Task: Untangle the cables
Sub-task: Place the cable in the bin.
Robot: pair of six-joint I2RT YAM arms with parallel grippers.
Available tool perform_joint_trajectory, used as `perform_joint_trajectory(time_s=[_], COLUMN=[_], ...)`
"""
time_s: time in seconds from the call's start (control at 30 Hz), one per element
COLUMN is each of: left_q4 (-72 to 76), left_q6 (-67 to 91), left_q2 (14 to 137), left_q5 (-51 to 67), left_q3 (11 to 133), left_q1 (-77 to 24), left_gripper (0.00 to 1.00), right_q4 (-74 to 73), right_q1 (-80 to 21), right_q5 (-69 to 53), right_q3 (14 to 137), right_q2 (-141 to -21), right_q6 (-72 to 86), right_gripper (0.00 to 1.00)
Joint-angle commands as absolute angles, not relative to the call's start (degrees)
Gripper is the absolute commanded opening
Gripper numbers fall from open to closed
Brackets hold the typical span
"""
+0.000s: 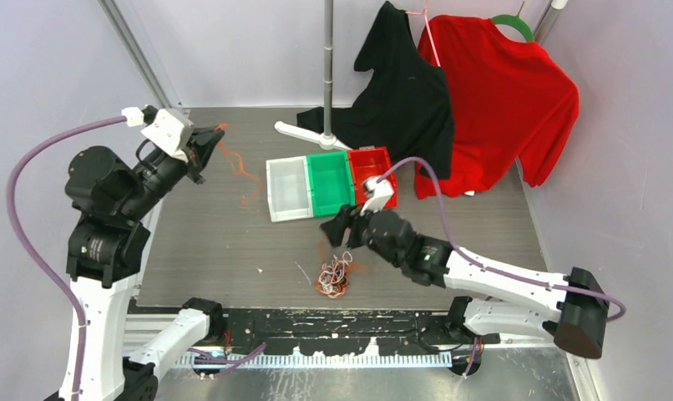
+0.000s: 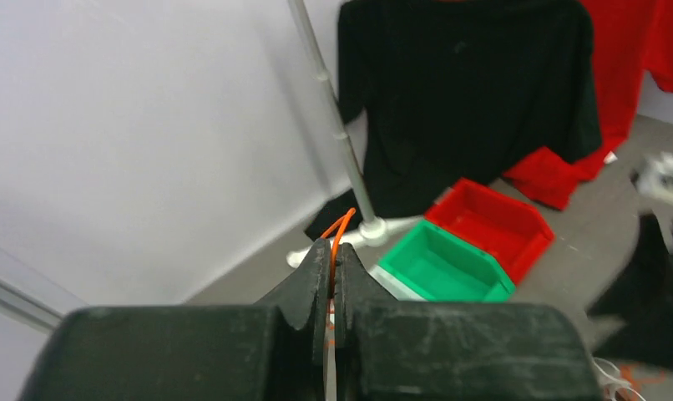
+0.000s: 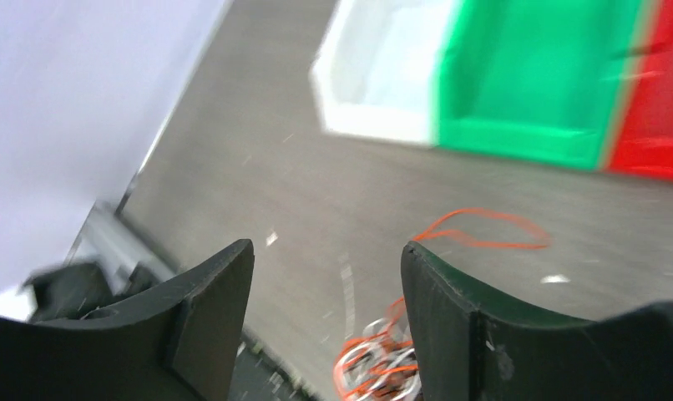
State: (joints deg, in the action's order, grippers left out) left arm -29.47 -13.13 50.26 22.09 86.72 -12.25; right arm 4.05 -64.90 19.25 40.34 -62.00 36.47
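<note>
A tangle of thin orange-red and white cables (image 1: 334, 277) lies on the table near its front edge; it also shows in the right wrist view (image 3: 379, 372). My left gripper (image 1: 215, 139) is raised at the far left and shut on one orange cable (image 1: 237, 170), which hangs from it down to the table. That cable sticks out between the shut jaws in the left wrist view (image 2: 337, 234). My right gripper (image 1: 332, 226) is open and empty, hovering just above and behind the tangle. An orange loop (image 3: 483, 232) lies on the table past its fingers.
A white bin (image 1: 288, 189), a green bin (image 1: 330, 180) and a red bin (image 1: 371, 169) stand in a row mid-table. A stand with a pole (image 1: 327, 75) carries a black shirt (image 1: 404, 92); a red shirt (image 1: 500, 100) hangs at the back right.
</note>
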Motion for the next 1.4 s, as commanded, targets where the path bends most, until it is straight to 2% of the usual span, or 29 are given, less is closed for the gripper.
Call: perform_joint_trajectory(time_s=[0.0, 0.1, 0.2, 0.33, 0.57, 0.7, 0.9, 1.37], left_q4=[-30.6, -30.7, -30.5, -30.2, -28.6, -26.9, -21.5, -17.1], left_q6=[-7.0, -4.8, -2.7, -2.4, -6.1, -8.9, -16.0, -32.5], left_q2=[50.3, 52.6, 55.4, 59.8, 62.7, 65.5, 72.2, 89.4], left_q5=[26.1, 27.9, 29.3, 28.0, 25.5, 24.1, 19.7, 9.6], left_q3=[84.8, 84.5, 84.4, 85.5, 82.9, 80.8, 78.3, 77.3], left_q1=[-12.0, -12.0, -12.5, -15.0, -18.1, -19.3, -19.6, -23.2], left_gripper=[0.0, 0.0, 0.0, 0.0, 0.0, 0.0, 0.0, 0.0], right_q4=[-4.6, -7.8, -9.9, -6.4, -2.6, -1.5, 1.5, 2.6], right_q1=[-51.7, -43.9, -37.8, -31.1, -27.9, -27.8, -27.8, -28.2], right_q5=[18.9, 18.8, 20.6, 19.4, 16.3, 15.1, 11.7, 6.6], right_q3=[42.6, 43.5, 45.0, 45.1, 47.9, 47.8, 44.6, 36.6], right_q2=[-58.2, -59.5, -63.2, -69.8, -78.8, -80.4, -77.9, -63.4], right_q6=[38.1, 37.1, 36.3, 34.2, 31.9, 31.7, 34.5, 41.5], right_gripper=[0.69, 0.68, 0.72, 0.72, 0.73, 0.69, 0.63, 0.6])
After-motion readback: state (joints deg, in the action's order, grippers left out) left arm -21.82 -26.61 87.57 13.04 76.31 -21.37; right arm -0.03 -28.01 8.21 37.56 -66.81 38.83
